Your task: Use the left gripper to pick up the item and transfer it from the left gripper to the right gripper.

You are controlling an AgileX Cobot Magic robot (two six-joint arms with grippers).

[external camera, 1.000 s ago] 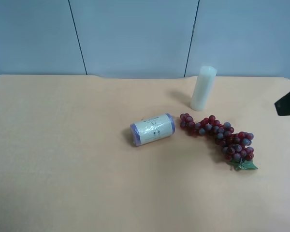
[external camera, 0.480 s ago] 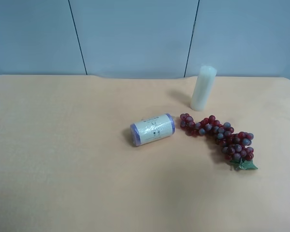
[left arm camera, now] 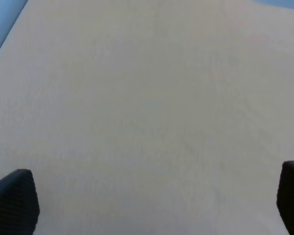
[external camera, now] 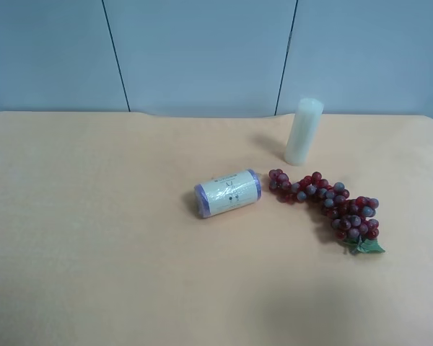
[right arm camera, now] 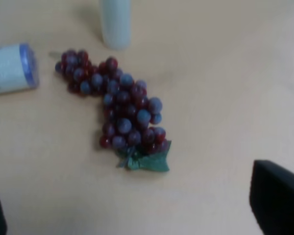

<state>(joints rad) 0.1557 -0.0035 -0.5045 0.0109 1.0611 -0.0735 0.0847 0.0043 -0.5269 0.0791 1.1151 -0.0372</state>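
Observation:
The bunch of dark red and purple grapes (external camera: 328, 206) lies on the tan table, its green leaf (external camera: 366, 246) at the near end. It also shows in the right wrist view (right arm camera: 120, 110). Neither arm shows in the exterior high view. My right gripper (right arm camera: 137, 215) hangs above the table beside the grapes, fingers (right arm camera: 277, 200) wide apart and empty. My left gripper (left arm camera: 152, 203) is over bare table, fingers (left arm camera: 14, 200) wide apart and empty; the grapes are out of its view.
A purple-ended wrapped roll (external camera: 227, 192) lies on its side just left of the grapes. A pale upright candle (external camera: 303, 132) stands behind them. The table's far edge meets a blue-grey wall (external camera: 202, 54).
A dark arm tip seen at the exterior high view's right edge one second ago has left that view. The grapes, roll and candle have not moved.

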